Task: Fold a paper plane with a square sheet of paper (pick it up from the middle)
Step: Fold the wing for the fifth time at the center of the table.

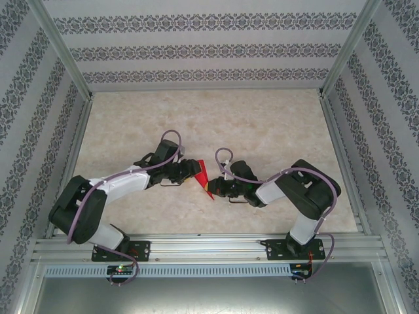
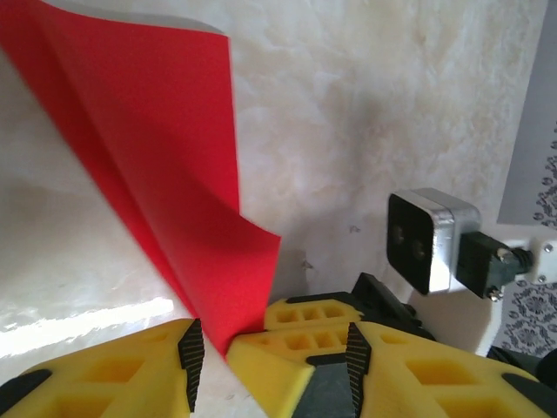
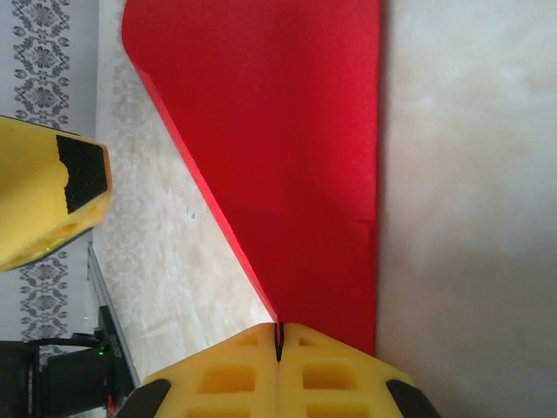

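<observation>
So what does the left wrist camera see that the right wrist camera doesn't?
Left wrist: the other arm's camera box, and the left gripper open above the red paper. Right wrist: the right gripper pinched shut on the paper's edge. Both: that red paper and the pale table.

A robot test cell in a lab; a marble-look table (image 1: 262, 124) lies under the left claw (image 1: 194, 172) and right claw (image 1: 213, 190), boxed by an aluminium frame (image 1: 62, 49); wallpapered walls (image 1: 196, 52) stand well beyond the claws on three sides; behind the claws, both arm bases are bolted to a slotted rail (image 1: 209, 246); purple cables (image 1: 171, 134) and a lit board (image 1: 121, 268) sit there too.
</observation>
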